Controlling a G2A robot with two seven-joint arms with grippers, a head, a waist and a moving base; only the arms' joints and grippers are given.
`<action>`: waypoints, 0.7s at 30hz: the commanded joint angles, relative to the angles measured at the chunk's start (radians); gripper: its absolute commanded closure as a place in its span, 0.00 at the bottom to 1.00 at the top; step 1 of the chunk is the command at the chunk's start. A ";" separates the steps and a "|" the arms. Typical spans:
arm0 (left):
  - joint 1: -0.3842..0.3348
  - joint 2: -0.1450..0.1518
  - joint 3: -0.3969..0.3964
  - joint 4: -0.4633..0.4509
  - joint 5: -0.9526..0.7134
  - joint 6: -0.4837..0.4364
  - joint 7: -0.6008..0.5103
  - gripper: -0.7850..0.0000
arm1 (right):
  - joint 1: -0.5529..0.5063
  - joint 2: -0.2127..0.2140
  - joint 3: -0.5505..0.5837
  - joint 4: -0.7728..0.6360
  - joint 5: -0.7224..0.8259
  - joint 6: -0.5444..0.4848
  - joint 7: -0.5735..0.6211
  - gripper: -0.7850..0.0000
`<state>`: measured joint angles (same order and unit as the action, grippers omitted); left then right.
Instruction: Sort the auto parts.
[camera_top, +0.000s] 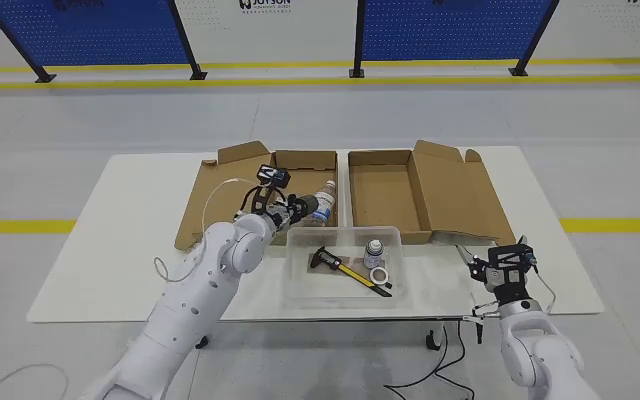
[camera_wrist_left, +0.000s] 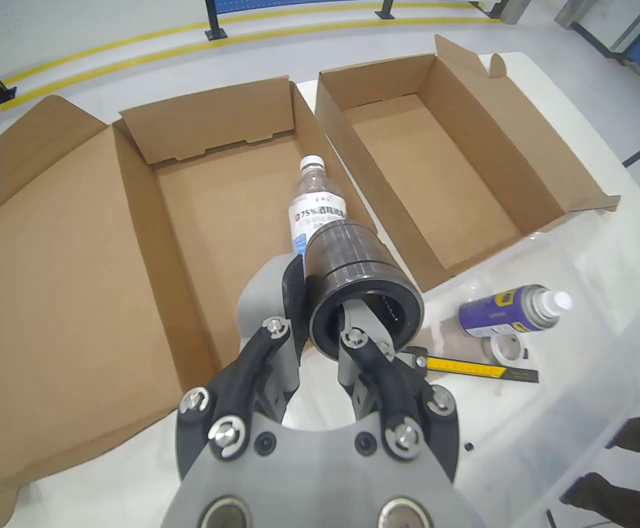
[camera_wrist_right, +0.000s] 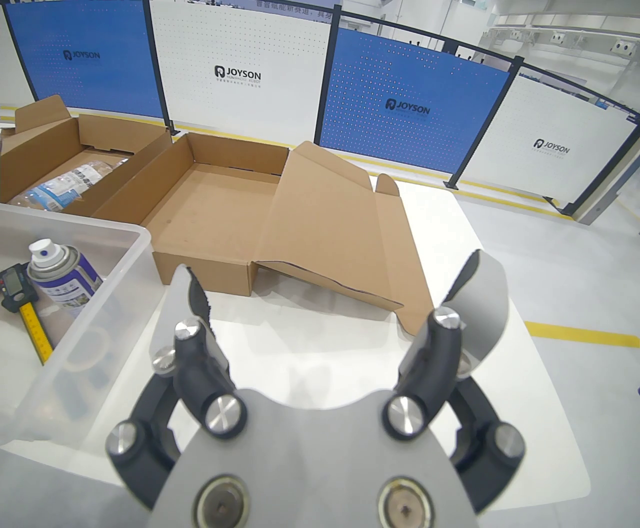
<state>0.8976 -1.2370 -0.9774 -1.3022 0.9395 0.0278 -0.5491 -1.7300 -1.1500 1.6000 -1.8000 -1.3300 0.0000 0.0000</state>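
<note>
My left gripper (camera_wrist_left: 320, 305) is shut on a black cylindrical bearing (camera_wrist_left: 357, 270), one finger inside its bore and one outside; it hangs over the near right corner of the left cardboard box (camera_wrist_left: 100, 280). In the top view that gripper (camera_top: 290, 208) sits at the box's front edge (camera_top: 192, 215). A clear plastic bottle (camera_wrist_left: 316, 200) lies in that box. The right cardboard box (camera_top: 385, 195) holds nothing. A clear bin (camera_top: 296, 280) holds a spray can (camera_top: 374, 253), a caliper with yellow rule (camera_top: 342, 266) and a tape roll (camera_top: 381, 275). My right gripper (camera_wrist_right: 332, 290) is open above the table's right front corner.
The left box's lid (camera_top: 205, 200) lies open to the left, the right box's lid (camera_top: 460, 195) to the right. The bin's wall (camera_wrist_right: 85, 320) stands close to the right gripper. Bare white table (camera_top: 110, 250) lies left of the boxes.
</note>
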 joint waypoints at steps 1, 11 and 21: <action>-0.039 -0.013 0.025 0.064 0.005 0.011 0.021 1.00 | 0.000 0.000 0.000 0.000 0.000 0.000 0.000 0.00; -0.202 -0.080 0.148 0.338 0.063 -0.015 0.105 1.00 | 0.000 0.000 0.000 0.000 0.000 0.000 0.000 0.00; -0.318 -0.152 0.231 0.541 0.060 -0.064 0.140 1.00 | 0.000 0.000 0.000 0.000 0.000 0.000 0.000 0.00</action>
<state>0.5902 -1.3817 -0.7563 -0.7869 0.9965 -0.0280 -0.4100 -1.7300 -1.1500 1.6000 -1.8000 -1.3300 0.0000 0.0000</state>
